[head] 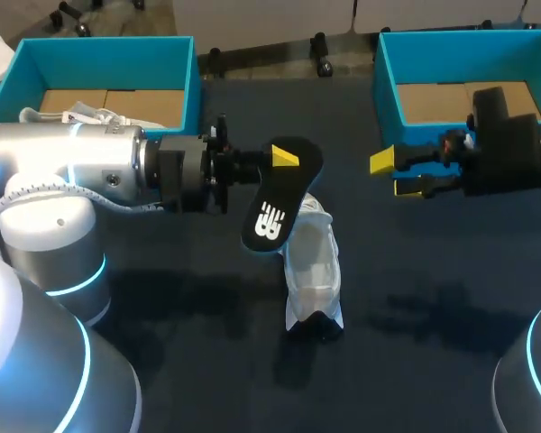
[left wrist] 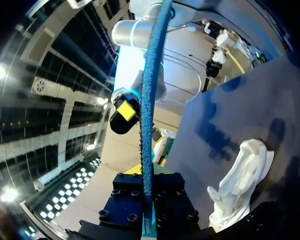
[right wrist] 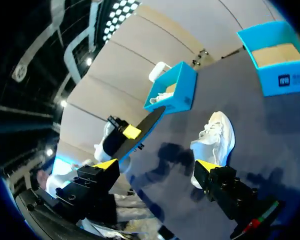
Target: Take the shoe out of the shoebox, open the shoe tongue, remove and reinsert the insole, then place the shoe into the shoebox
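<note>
A black insole [head: 275, 200] with a white logo hangs above the table, my left gripper [head: 284, 162] shut on its upper end. In the left wrist view the insole [left wrist: 149, 100] shows edge-on as a thin blue strip clamped between the black fingers [left wrist: 162, 200]. The white shoe [head: 312, 269] lies on the dark table just under and right of the insole, heel towards the front edge. My right gripper [head: 397, 174] hovers open and holding nothing, right of the insole and in front of the right shoebox [head: 406, 135]. From the right wrist view, shoe [right wrist: 216, 136] and insole [right wrist: 142, 127] lie ahead of the open fingers.
A second blue shoebox [head: 185, 86] stands at the back left behind my left arm, with another white shoe [head: 83, 117] inside. The right box shows only its cardboard floor. Bare tabletop [head: 433, 298] lies in front of the shoe.
</note>
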Controlling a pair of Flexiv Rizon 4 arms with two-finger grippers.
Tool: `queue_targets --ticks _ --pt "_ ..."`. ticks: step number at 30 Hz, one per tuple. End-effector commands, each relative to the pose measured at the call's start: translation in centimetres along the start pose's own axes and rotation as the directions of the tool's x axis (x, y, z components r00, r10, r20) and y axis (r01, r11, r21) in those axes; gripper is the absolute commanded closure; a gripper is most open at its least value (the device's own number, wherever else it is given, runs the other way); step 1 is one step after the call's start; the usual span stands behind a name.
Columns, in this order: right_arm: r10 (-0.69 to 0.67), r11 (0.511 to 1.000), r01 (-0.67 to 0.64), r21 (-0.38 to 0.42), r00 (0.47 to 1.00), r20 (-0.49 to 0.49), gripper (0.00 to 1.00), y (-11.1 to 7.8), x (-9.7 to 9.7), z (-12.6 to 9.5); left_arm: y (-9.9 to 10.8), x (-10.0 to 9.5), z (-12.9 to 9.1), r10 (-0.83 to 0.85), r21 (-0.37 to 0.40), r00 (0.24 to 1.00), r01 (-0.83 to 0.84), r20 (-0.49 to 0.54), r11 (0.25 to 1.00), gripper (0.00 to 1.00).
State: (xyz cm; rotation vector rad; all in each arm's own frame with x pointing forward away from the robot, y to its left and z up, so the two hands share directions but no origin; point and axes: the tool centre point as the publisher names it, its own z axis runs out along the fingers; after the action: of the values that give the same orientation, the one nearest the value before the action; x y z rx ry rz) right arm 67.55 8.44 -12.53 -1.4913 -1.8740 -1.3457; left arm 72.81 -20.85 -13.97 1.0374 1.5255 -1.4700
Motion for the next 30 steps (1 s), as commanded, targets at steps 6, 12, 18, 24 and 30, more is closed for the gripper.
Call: queue_targets --ticks 6,12,18,24,30 --pt "-0.393 0.913 0.388 0.125 0.920 0.013 0.00 0.3 -0.5 0.5 0.7 -0.1 -0.5 -0.119 0.047 0.992 0.121 -0.036 0.992 1.00" --pt "-0.430 0.874 0.412 0.258 0.903 0.013 0.00 0.2 -0.7 1.2 0.7 0.0 -0.8 -0.213 0.065 0.975 0.217 -0.058 0.974 1.00" --pt "-0.430 0.874 0.412 0.258 0.903 0.013 0.00 0.2 -0.7 1.2 0.5 -0.1 -1.3 -0.235 0.032 0.971 0.237 -0.052 0.971 1.00" --pt "-0.430 0.874 0.412 0.258 0.903 0.013 0.00 0.2 -0.7 1.2 0.1 0.7 -1.8 -0.292 0.014 0.956 0.292 -0.033 0.956 1.00" --pt "-0.583 0.785 0.554 0.277 0.812 0.029 0.00 0.2 -1.5 2.0 0.2 1.6 -2.1 -0.332 0.015 0.943 0.332 -0.007 0.943 1.00"
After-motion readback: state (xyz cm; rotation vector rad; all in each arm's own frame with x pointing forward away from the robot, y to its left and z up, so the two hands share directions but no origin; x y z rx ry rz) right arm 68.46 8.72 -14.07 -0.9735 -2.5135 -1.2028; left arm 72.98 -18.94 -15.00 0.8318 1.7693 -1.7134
